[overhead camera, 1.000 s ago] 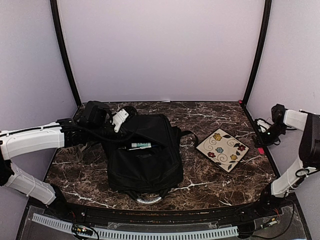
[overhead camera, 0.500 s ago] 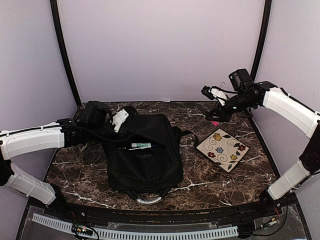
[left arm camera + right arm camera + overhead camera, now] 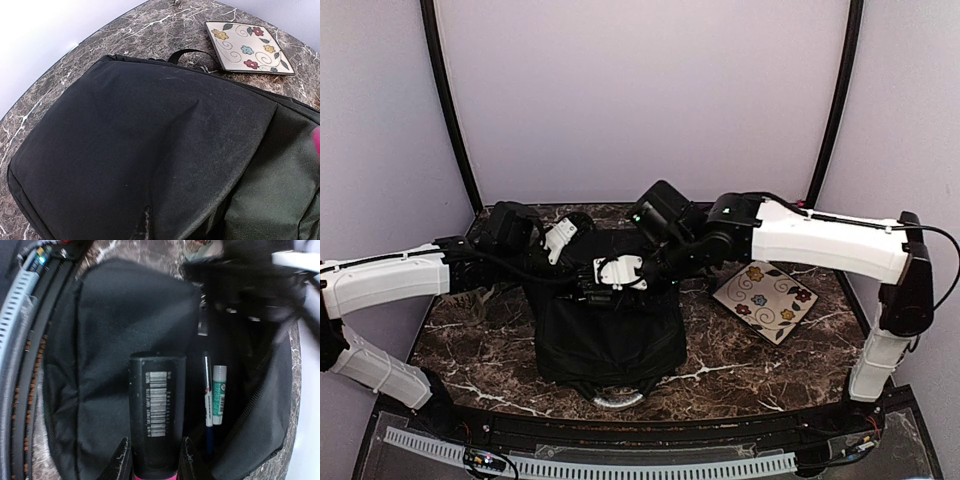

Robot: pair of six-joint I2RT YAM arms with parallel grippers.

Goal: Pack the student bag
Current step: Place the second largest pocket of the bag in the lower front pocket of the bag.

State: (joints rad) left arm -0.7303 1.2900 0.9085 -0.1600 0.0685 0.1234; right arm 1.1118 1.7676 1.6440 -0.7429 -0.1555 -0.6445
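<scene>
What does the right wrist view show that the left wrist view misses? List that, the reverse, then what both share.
Right wrist only: the right gripper clamped on a black barcoded tube over the open pocket holding a pen and a green-and-white stick. Left wrist only: a strap loop and the flowered plate in clear view. Both: the black bag on the marble table.

A large black soft fabric backpack fills most of the frame, lying on the dark marbled stone worktop. Beyond its far edge a black strap loop arches near a square cream plate with painted flowers. A blurred pink shape shows at the right edge.
</scene>
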